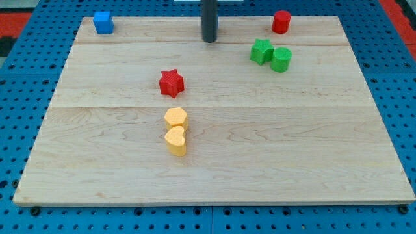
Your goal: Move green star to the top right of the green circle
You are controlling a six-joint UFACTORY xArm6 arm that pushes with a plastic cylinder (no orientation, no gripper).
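Note:
The green star sits near the view's top right of the wooden board, touching the left side of the green circle. My tip is a dark rod standing near the view's top centre, well to the left of the green star and slightly above its level. It touches no block.
A red cylinder stands above the green pair near the top edge. A blue cube is at the top left corner. A red star lies left of centre. A yellow hexagon and yellow heart touch below it.

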